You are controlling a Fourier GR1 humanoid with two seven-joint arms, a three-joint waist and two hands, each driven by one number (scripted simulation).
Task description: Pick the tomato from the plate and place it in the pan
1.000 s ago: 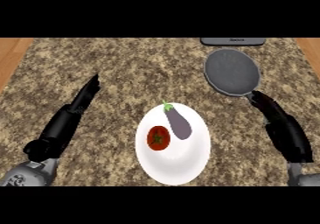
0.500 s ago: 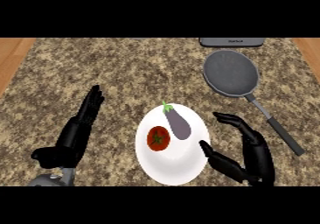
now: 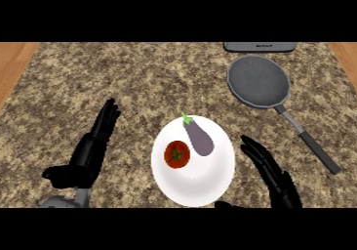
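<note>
A red tomato (image 3: 176,154) lies on the left half of a white plate (image 3: 203,183) in the middle of the counter. Beside it on the plate is a purple eggplant (image 3: 200,138) with a green stem. The grey pan (image 3: 259,81) sits at the far right, its dark handle (image 3: 308,145) running toward me. My right hand (image 3: 271,176) is open just right of the plate, fingers straight and pointing away, touching nothing. My left hand (image 3: 91,147) rests open left of the plate, fingers straight.
A dark appliance edge (image 3: 259,46) shows behind the pan. Wooden floor strips flank the speckled counter (image 3: 138,83) at both sides. The pan handle lies close to my right hand's outer side.
My right hand has drawn back toward the lower edge and its fingers have straightened beside the plate. The left hand has shifted slightly lower. Tomato, eggplant and pan have not moved.
</note>
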